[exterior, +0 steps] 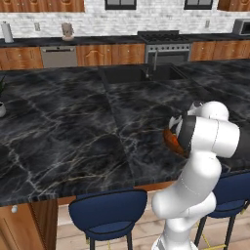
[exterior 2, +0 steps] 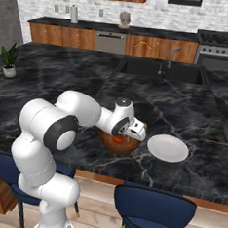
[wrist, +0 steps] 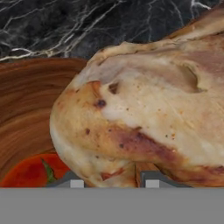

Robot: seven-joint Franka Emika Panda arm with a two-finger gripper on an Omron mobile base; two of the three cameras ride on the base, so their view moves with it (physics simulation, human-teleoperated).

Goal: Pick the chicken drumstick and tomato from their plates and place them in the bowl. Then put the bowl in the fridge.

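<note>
Golden-brown chicken drumstick (wrist: 144, 109) sits pinched between the fingers (wrist: 149, 180), above the wooden bowl (wrist: 30, 109) holding the tomato (wrist: 30, 173).

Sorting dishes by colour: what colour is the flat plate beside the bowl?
Plain white plate; right base view shows it best.

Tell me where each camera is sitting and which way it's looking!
Left base view: behind the arm on its left, looking forward and down over the dark counter; the white arm rises at lower right, hiding most of the bowl.
Right base view: behind on the right, same counter; the arm reaches from lower left, gripper over the bowl beside the white plate.
Hand view: on the hand, looking into the bowl at the chicken drumstick and tomato.
Shared: bowl, counter.
</note>
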